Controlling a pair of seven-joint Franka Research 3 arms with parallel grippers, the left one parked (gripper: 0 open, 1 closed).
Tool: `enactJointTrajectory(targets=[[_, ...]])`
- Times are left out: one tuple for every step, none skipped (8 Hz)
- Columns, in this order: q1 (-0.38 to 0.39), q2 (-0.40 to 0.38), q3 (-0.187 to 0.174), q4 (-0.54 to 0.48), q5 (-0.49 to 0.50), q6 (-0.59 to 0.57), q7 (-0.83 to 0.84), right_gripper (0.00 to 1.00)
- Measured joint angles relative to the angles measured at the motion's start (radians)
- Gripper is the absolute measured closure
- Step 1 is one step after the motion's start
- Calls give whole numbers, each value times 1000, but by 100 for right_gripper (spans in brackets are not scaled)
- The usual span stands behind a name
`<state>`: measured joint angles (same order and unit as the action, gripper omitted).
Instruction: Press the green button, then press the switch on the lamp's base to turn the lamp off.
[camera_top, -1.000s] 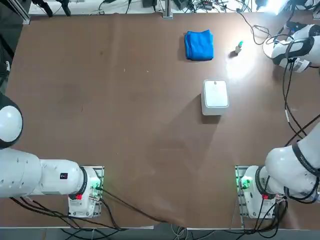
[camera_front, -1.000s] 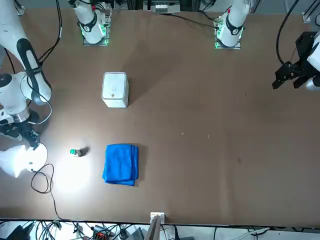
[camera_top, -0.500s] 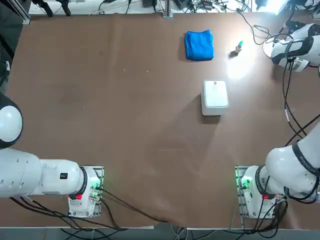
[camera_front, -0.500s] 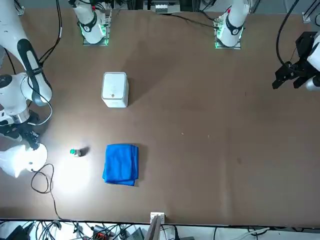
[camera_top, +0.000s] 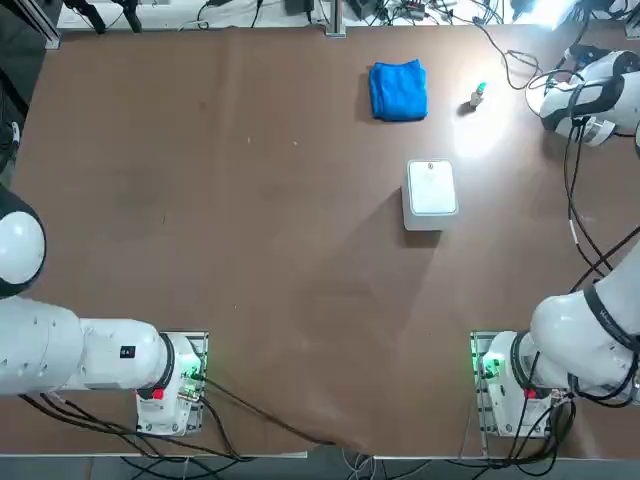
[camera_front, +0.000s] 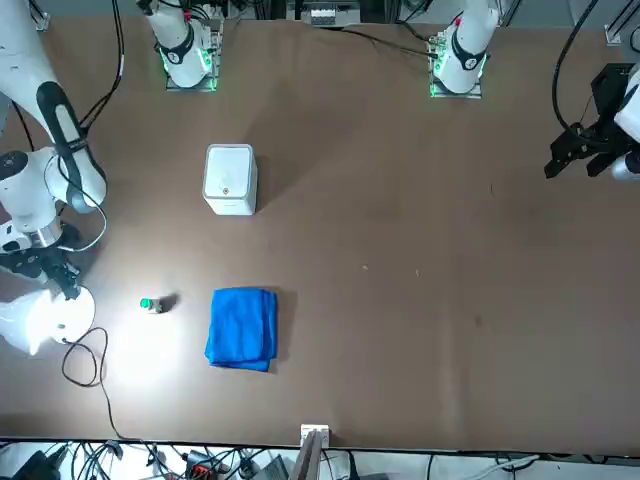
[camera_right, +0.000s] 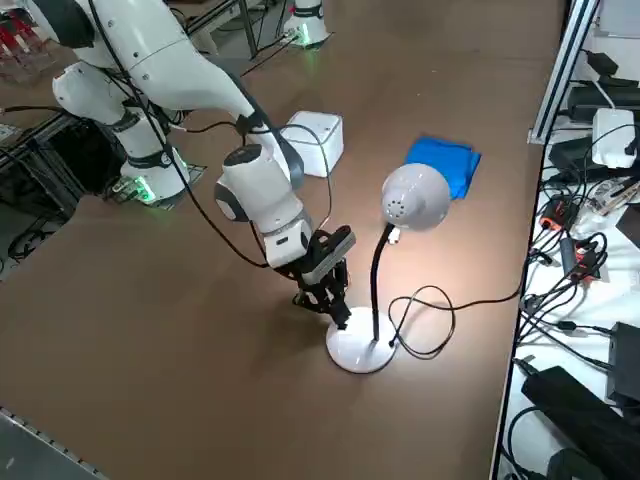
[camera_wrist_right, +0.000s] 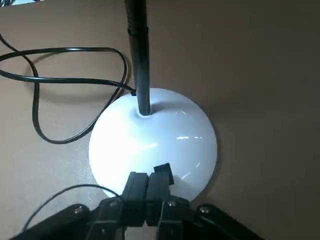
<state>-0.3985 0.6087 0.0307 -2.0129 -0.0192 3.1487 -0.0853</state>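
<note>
Little has changed: the clenched right end effector (camera_wrist_right: 148, 186) stays on the lamp's base (camera_wrist_right: 153, 141), with the lamp (camera_right: 415, 196) still lit, so the switch press seems unfinished.

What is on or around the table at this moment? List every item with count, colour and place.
Thin black bendy-stemmed desk lamp: one, lit white head, far right table corner.
Lamp's round white disc base: one, white, black cord looping beside it.
Tiny green-capped button: one, green on grey stub, between lamp and cloth.
Folded blue cloth: one, blue, far edge.
White rounded-square box: one, white, mid-table right.
Brown table: one.
Right pincer: black fingers together, tips over the base's rim.
</note>
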Motion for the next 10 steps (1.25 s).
enactJointTrajectory(targets=[[0,1,0,0,0,1,1,99],[0,2,0,0,0,2,1,99],[0,6,0,0,0,5,1,99],[0,6,0,-1,0,7,2,99],[0,6,0,-1,0,7,2,99],[0,6,0,-1,0,8,2,99],[0,6,0,-1,0,9,2,99],[2,5,0,1,0,10,2,99],[8,-2,1,8,0,4,3,99],[18,-18,3,17,0,-31,5,99]])
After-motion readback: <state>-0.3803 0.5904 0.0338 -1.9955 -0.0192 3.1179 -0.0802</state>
